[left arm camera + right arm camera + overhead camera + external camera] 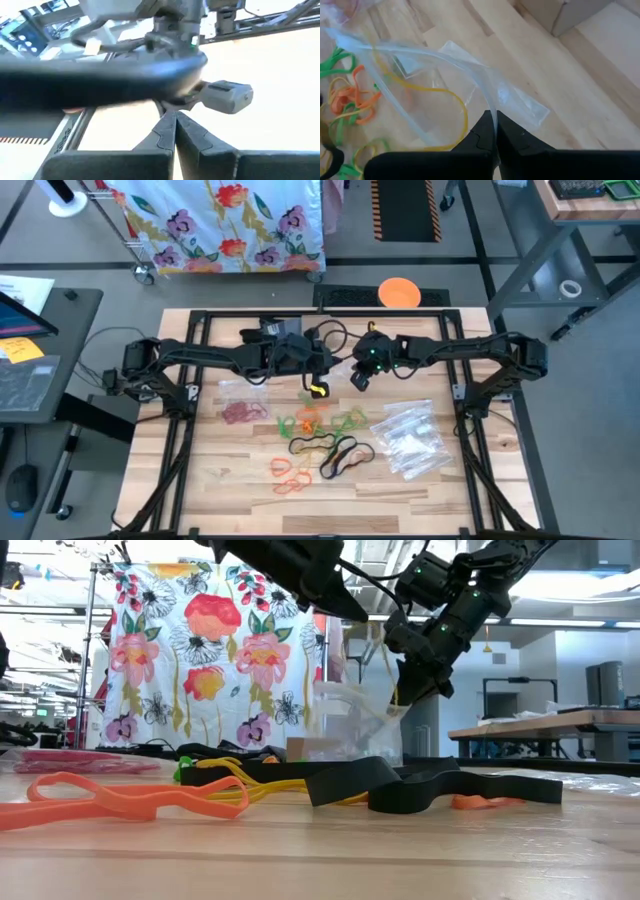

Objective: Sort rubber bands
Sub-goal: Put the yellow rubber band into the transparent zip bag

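Left arm [215,356]: black, jointed, tubular links; black cables looped at the wrist. Right arm [455,350]: same build, a green light lit near the wrist (seen also in the low view). Fingers [482,132]: dark, tapered, matte; a grey block is mounted behind the right gripper [227,95].

Rubber bands [318,442] are lying scattered mid-table, lower centre of the high view. Zip bags [410,438] are sitting right of them. One bag [445,85] is hanging above the table, apparently containing a band.
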Robot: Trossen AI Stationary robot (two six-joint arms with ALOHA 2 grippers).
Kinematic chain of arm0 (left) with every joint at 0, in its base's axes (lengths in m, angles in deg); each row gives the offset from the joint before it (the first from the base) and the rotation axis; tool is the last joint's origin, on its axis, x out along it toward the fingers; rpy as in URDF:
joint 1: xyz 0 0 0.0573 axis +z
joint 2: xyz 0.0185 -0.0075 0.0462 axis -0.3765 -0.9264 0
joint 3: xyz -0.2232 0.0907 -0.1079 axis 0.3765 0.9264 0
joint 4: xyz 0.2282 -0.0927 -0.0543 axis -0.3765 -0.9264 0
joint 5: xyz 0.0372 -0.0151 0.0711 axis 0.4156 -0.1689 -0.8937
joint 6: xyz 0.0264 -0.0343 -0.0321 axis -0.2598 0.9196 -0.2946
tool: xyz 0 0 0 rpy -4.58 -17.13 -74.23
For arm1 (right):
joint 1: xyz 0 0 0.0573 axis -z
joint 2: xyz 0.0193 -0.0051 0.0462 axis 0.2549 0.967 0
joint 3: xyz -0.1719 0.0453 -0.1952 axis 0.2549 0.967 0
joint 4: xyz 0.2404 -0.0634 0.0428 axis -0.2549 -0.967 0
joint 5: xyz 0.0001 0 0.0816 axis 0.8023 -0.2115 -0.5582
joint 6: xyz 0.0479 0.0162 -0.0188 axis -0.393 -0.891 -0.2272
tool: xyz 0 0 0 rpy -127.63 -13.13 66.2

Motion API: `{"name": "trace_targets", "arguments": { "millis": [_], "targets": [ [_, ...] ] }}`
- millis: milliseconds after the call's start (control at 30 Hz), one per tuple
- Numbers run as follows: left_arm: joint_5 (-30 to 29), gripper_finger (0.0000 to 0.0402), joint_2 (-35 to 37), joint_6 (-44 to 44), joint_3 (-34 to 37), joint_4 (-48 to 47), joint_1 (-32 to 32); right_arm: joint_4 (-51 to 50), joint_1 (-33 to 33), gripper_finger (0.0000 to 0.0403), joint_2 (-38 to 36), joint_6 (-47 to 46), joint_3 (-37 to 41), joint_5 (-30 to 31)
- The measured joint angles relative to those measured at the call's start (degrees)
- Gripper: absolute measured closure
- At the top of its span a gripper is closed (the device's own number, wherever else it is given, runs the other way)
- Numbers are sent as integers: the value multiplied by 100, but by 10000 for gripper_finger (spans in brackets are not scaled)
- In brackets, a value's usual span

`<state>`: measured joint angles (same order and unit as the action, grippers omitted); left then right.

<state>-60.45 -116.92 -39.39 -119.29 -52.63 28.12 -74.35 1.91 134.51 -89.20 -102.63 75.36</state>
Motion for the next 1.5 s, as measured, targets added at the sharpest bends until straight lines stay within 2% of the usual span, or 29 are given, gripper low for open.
{"name": "trace_targets", "arguments": {
  "millis": [100,233,367,433,633,767,833,933,1167,1200,1500],
  "targets": [
    [-247,375,-4,19,0,29,0,-3,54,403,0,25,0,0],
    [-424,318,-4,-198,-4,86,-12,5,115,403,-2,59,0,0],
    [-1060,259,-4,360,-7,41,-7,4,112,403,-4,146,0,2],
    [-1289,243,16,495,-9,-197,-5,17,110,403,-4,147,0,0],
    [-1802,244,133,840,27,-1417,-160,268,130,403,-43,301,0,-9],
    [-1807,255,125,540,555,-1419,-98,204,-116,403,-238,351,2,-166],
    [-1558,261,133,352,784,-1234,-14,67,-228,403,-325,367,2,-196],
    [-884,269,184,243,1088,-855,125,-112,-424,403,-425,435,2,-179],
    [1782,279,184,-130,1480,189,238,-36,-779,403,-450,661,2,-508],
    [1916,279,184,-131,1482,225,208,-5,-771,403,-450,671,2,-544],
    [1800,279,184,-134,1482,273,-63,47,-753,403,-452,705,2,-595]
  ]
}}
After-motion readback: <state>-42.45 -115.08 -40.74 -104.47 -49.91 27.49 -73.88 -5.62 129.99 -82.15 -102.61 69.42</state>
